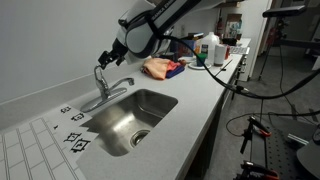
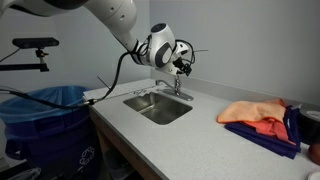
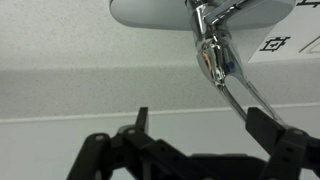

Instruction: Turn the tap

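The tap is a small shiny chrome faucet with a curved spout and one lever handle, at the back rim of the steel sink. It also shows in an exterior view. My gripper hovers just above the lever, in both exterior views. In the wrist view the fingers are spread wide. The chrome lever runs toward the right finger and seems to touch it. Nothing is clamped.
Orange and purple cloths lie on the grey counter, also seen past the sink. Bottles and clutter stand further along. A blue bin stands beside the counter. A white wall rises close behind the tap.
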Available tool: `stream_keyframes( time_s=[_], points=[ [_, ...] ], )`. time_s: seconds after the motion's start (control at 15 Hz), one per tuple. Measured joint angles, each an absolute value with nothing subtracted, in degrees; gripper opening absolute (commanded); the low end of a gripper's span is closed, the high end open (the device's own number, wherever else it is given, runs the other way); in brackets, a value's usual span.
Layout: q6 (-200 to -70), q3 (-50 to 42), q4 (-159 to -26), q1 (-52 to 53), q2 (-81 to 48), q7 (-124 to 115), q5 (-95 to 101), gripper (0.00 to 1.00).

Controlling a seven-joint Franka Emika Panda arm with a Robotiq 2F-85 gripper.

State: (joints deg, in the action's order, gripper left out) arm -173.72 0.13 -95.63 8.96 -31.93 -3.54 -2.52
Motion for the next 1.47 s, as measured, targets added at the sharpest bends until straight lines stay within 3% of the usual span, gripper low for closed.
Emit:
stream_keyframes(
  time_s=[0.53, 1.47],
  points=[
    [-172.7, 1.0, -98.6, 7.6, -22.4, -3.6, -2.9, 1.0],
    [-158.6, 7.7, -117.4, 3.8, -4.1, 4.7, -13.8, 1.0]
  ],
)
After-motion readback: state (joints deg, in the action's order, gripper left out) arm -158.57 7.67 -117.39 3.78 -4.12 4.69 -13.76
